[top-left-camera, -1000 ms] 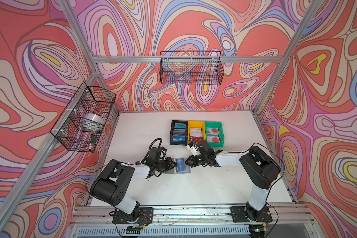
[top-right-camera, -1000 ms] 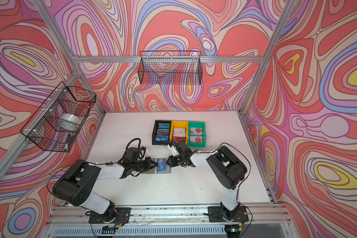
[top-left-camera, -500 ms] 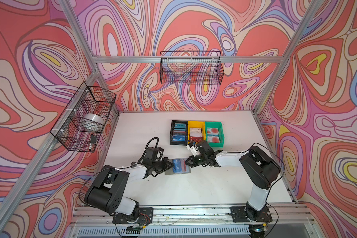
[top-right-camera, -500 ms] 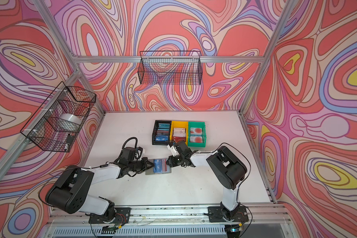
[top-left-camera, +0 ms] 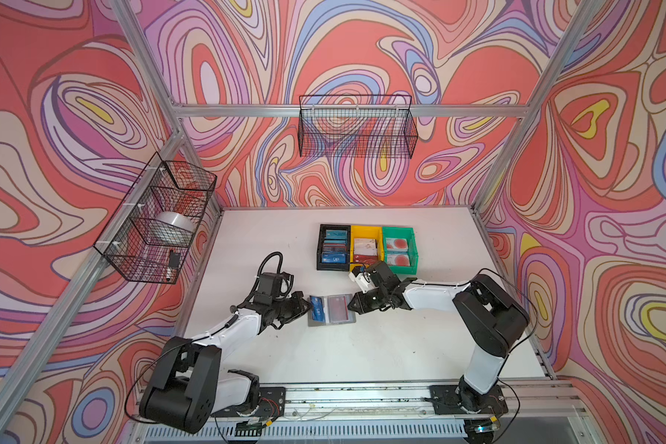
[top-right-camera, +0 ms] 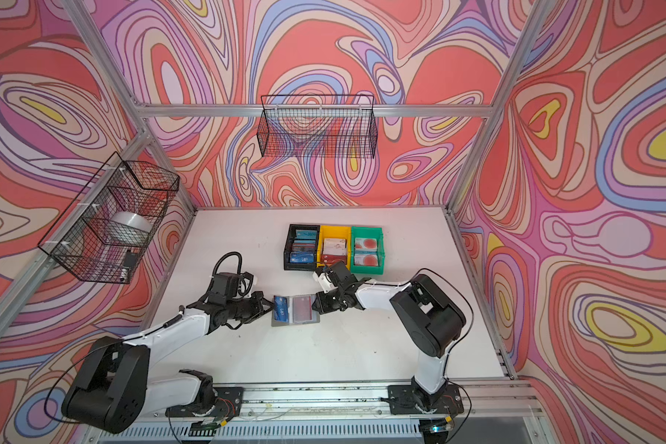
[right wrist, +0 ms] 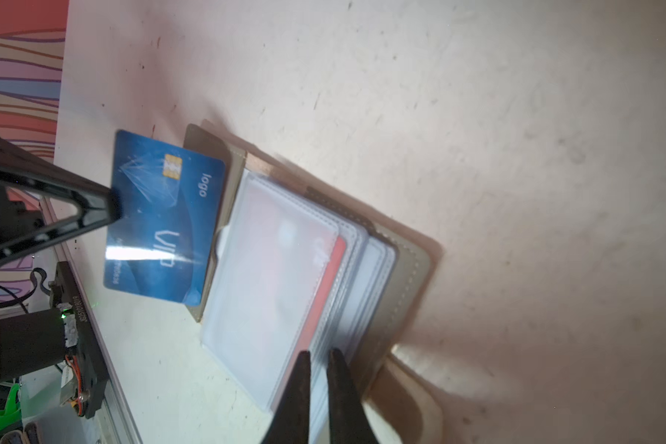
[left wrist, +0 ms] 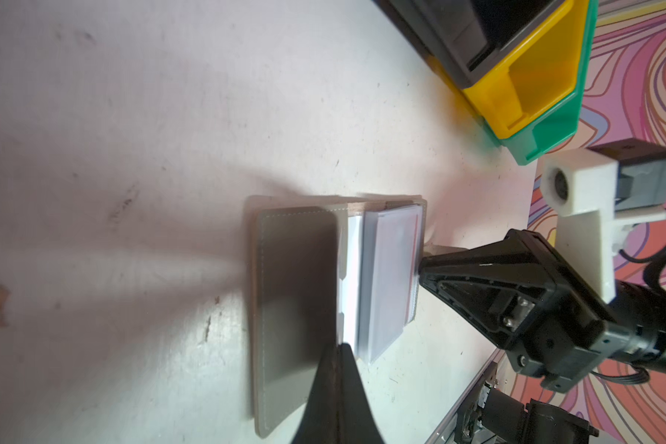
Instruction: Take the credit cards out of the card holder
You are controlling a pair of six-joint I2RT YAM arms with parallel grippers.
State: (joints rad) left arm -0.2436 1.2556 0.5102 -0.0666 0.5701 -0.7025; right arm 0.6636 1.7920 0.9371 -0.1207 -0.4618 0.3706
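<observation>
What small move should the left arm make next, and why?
Probably pull the blue plastic VIP card clear of the grey book-style card holder: the left gripper is shut on it, one edge overlaps the holder's flap, and the right gripper pinches the sleeves.

Swirl-patterned walls (top-left-camera: 362, 46) enclose a white table (top-left-camera: 362, 357) — wire baskets (top-left-camera: 356, 127) hang, one holding perhaps a tape roll (top-left-camera: 172, 226).
</observation>
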